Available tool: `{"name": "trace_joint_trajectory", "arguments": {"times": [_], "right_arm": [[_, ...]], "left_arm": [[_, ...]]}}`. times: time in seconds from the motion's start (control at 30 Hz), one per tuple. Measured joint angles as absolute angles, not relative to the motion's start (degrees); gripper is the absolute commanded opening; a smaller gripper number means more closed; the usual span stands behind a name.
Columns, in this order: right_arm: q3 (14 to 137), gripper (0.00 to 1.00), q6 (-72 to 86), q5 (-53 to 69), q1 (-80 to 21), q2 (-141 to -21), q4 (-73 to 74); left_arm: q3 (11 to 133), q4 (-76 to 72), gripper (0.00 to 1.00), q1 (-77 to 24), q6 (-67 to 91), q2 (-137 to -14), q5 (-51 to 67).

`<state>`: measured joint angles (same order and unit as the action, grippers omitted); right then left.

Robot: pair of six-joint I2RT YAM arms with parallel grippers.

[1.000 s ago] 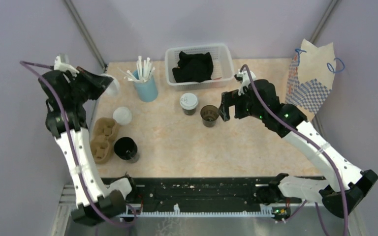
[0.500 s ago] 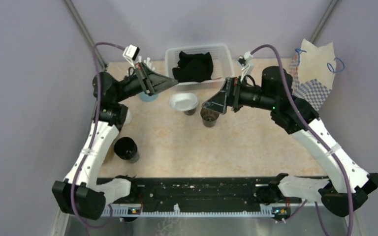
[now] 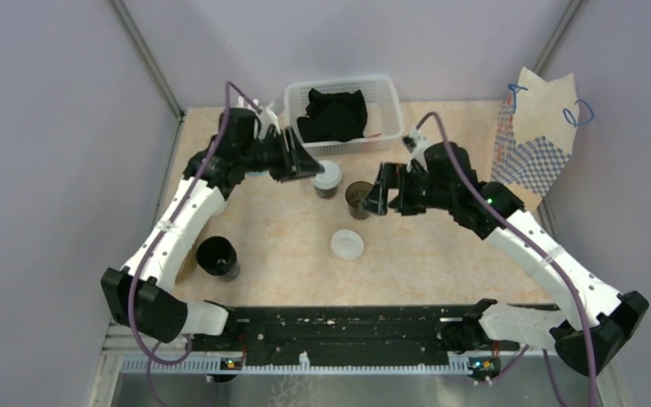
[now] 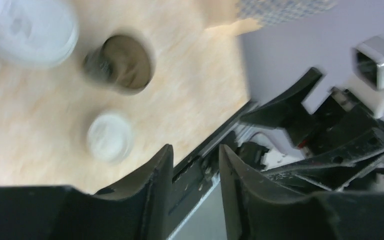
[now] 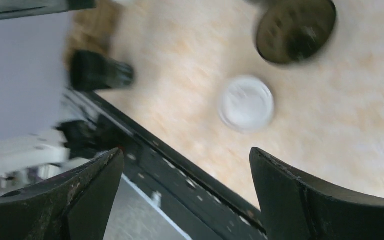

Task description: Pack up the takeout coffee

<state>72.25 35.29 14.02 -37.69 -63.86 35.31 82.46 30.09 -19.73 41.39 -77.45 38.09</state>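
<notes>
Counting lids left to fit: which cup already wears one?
The white-lidded cup by the left gripper; the brown cup beside it and the black cup stand open.

The tabletop (image 3: 288,246) looks matt, the basket (image 3: 340,82) and loose lid (image 3: 347,245) plastic, the bag (image 3: 542,127) paper.
</notes>
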Motion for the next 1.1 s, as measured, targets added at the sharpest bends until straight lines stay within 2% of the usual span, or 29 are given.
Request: {"name": "trace_joint_trajectory", "arguments": {"times": [0.1,0.17,0.37,0.6,0.73,0.83,1.1], "right_arm": [[64.6,0.94,32.4,11.6,-37.7,-63.9,42.3],[61.4,0.94,31.7,10.9,-37.7,-63.9,45.5],[59.5,0.93,31.1,10.2,-37.7,-63.7,47.3],[59.5,0.94,31.7,10.1,-37.7,-62.0,46.3],[59.5,0.94,31.7,9.9,-37.7,-60.7,46.3],[59.5,0.94,31.7,9.9,-37.7,-60.4,46.3],[59.5,0.94,31.4,9.7,-37.7,-60.2,46.5]], "left_arm": [[73.4,37.7,0.65,-22.8,36.4,-77.5,31.9],[66.8,40.9,0.68,-26.8,35.1,-78.0,29.3],[53.5,38.4,0.50,-34.2,38.2,-82.6,26.5],[52.6,29.9,0.53,-34.5,43.5,-88.9,18.7],[52.8,25.1,0.50,-35.2,44.4,-93.0,17.1],[53.3,23.8,0.41,-36.0,44.8,-95.5,16.2],[58.0,23.4,0.01,-37.2,43.3,-99.3,12.5]]}}
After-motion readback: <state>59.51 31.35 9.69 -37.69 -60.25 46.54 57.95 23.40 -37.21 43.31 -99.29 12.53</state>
